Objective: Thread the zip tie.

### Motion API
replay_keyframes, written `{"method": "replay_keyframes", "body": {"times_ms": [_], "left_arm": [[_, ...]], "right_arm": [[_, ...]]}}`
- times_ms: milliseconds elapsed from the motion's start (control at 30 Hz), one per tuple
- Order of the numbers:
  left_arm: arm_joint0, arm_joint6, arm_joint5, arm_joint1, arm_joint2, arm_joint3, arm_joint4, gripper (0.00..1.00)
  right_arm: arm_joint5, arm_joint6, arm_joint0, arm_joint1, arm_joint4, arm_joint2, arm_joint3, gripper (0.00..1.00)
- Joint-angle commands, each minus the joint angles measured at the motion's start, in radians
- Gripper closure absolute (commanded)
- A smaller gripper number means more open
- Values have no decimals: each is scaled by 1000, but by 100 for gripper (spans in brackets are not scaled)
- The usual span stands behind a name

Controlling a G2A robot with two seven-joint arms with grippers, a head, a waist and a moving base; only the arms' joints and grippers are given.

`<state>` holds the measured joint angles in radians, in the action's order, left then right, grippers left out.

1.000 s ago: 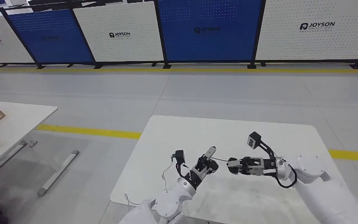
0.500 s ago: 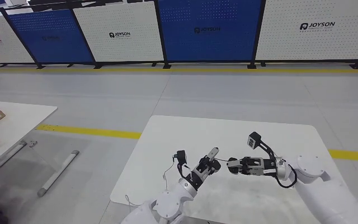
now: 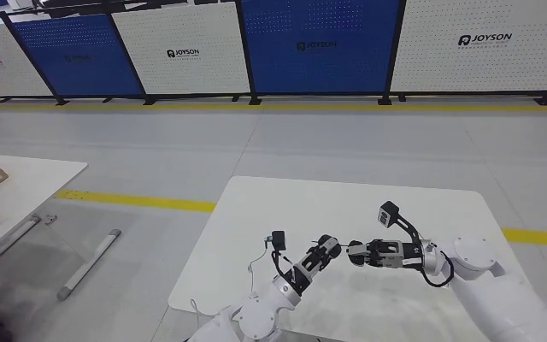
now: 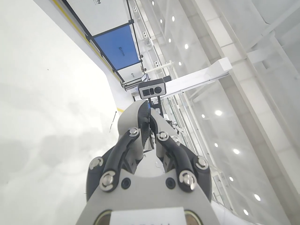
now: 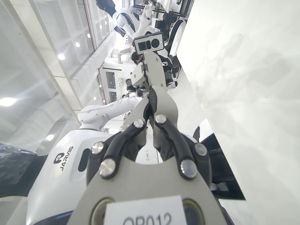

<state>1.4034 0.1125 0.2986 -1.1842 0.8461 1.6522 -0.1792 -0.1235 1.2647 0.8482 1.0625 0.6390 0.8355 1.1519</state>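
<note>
Top view: round-cornered white table [image 3: 256, 214] on a grey floor, with blue and white perforated panels [image 3: 320, 43] standing behind; both arms are over the near half of the table, fingertips pointed at each other. The left gripper [image 3: 328, 247] and right gripper [image 3: 353, 251] are near one another, well above the near edge; the thin dark plastic zip tie [image 3: 341, 248] spans the short gap between them and meets both sets of fingertips. Both pairs of fingers look pressed together on it.

Left wrist view: the left gripper [image 4: 147, 114] has its ribbed black pads [image 4: 143, 120] clamped flat together, no gap; a thin dark edge runs down the seam between them, which we take for the zip tie. Just beyond the tips sits the grey wrist camera [image 4: 152, 91] of the other arm. Beside the fingers, a thin dark line [image 4: 112, 122] shows against the table; we cannot tell whether it is a free end of the tie or a shadow.

Right wrist view: the right gripper [image 5: 150, 94] also has its fingers closed tight, tips touching; the zip tie itself is too thin to make out here. The left gripper sits just ahead of the tips, its grey camera block [image 5: 148, 43] above it; the table lies off to one side.
</note>
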Motion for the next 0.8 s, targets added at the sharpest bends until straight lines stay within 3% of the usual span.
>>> {"method": "replay_keyframes", "body": {"times_ms": [0, 267, 367, 467, 633, 767], "left_arm": [[1, -2, -3, -2, 1, 0, 4, 100], [9, -11, -13, -8, 9, 5, 1, 100], [15, -18, -13, -9, 16, 8, -2, 85], [20, -24, -14, -10, 22, 10, -2, 79], [26, -35, -21, -12, 30, 11, 3, 99], [29, -45, -18, -14, 34, 9, 10, 100]], "right_arm": [[0, 0, 0, 0, 0, 0, 0, 100], [0, 0, 0, 0, 0, 0, 0, 100], [0, 0, 0, 0, 0, 0, 0, 100], [0, 0, 0, 0, 0, 0, 0, 100], [0, 0, 0, 0, 0, 0, 0, 100], [0, 0, 0, 0, 0, 0, 0, 100]]}}
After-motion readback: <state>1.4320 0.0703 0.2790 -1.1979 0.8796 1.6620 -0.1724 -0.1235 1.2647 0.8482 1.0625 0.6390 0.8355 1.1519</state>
